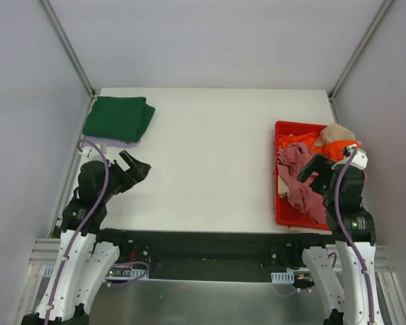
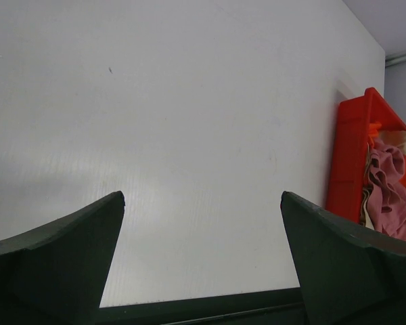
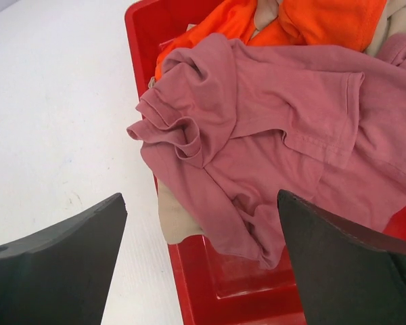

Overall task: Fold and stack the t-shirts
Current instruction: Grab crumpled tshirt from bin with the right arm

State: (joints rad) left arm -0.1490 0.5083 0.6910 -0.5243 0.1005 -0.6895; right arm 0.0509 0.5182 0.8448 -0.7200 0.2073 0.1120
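A folded dark green t-shirt (image 1: 118, 118) lies at the table's far left corner on a pale lilac one (image 1: 115, 143) whose edge shows beneath. A dusty rose t-shirt (image 1: 299, 177) lies crumpled in the red bin (image 1: 284, 217) at the right, over orange (image 1: 328, 145) and beige (image 1: 335, 133) shirts. In the right wrist view the rose shirt (image 3: 271, 142) fills the bin (image 3: 216, 277), orange (image 3: 325, 20) behind it. My right gripper (image 1: 312, 170) (image 3: 201, 203) is open above the rose shirt. My left gripper (image 1: 137, 166) (image 2: 201, 196) is open and empty over bare table.
The white table (image 1: 210, 156) runs between the stack and the bin. Grey walls and metal frame posts enclose it on three sides. The bin (image 2: 352, 162) shows at the right edge of the left wrist view.
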